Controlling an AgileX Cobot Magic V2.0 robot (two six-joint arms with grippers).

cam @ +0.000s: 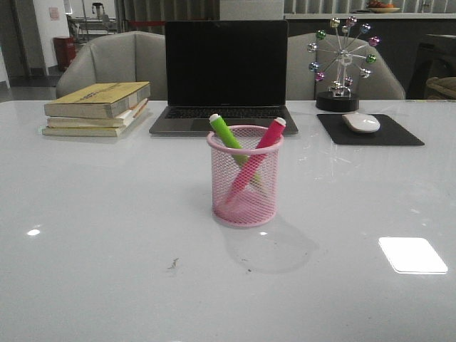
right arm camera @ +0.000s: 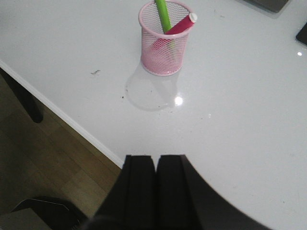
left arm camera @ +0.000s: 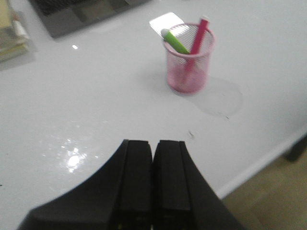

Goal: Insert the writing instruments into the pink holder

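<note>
Left hand shut, pink holder with both markers well apart

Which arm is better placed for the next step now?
Neither: green marker and pink marker already stand in pink holder. Left gripper and right gripper are shut, away from it.

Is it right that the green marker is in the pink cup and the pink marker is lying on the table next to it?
Not quite. The pink marker is in the pink cup too, leaning across the green marker. The front view shows both standing inside.
</note>
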